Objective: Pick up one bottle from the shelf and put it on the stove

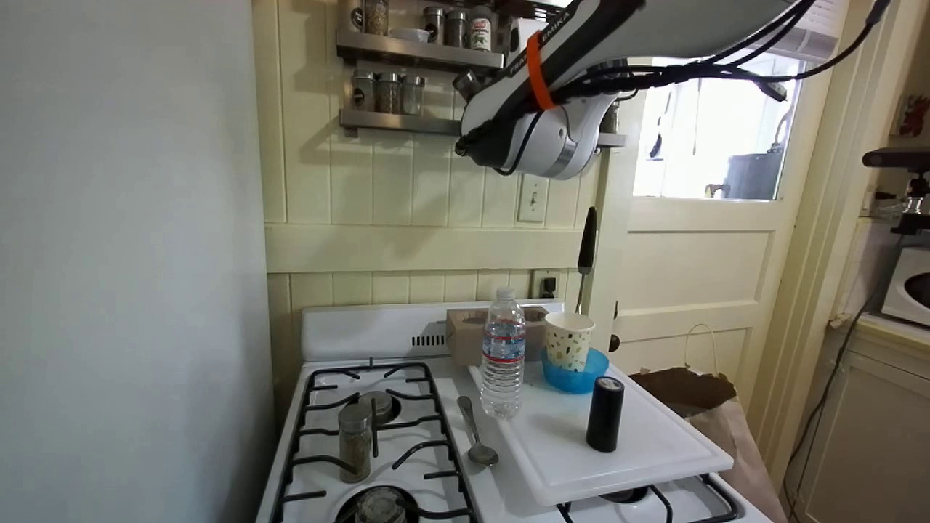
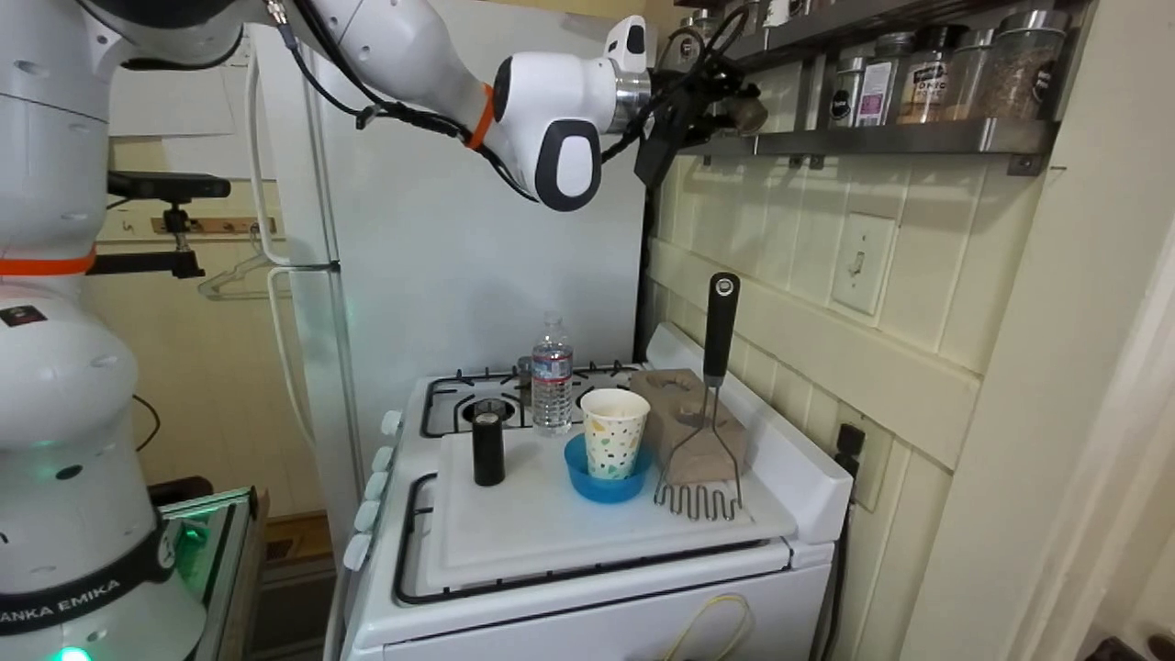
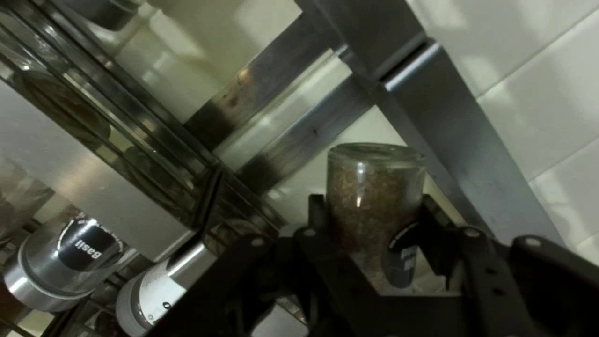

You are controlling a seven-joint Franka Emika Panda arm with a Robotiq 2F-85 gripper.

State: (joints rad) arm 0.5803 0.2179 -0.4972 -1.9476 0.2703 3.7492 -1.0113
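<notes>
Robotiq claw point(image 3: 373, 209) pinches a spice jar point(image 3: 369, 187) near the wall rack point(image 2: 918, 138): picking looks done, placing on the gas stove point(image 1: 363, 332) remains.

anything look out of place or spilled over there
Yes: a white board lies over part of the stove, carrying a paper cup in a blue bowl, and a spice jar stands among the uncovered grates. Both seem odd where cooking normally happens. No spill shows.

Shelf point(image 2: 900, 140) is closely hemming pincer point(image 3: 374, 209). Open air is lying over stove's point(image 1: 374, 333) uncovered grate point(image 1: 374, 428); spice jar point(image 1: 355, 447) is obstructing part. Water bottle point(image 1: 503, 356), cup point(image 1: 568, 345), tall masher point(image 2: 721, 330) are crowding white board point(image 1: 552, 439).
</notes>
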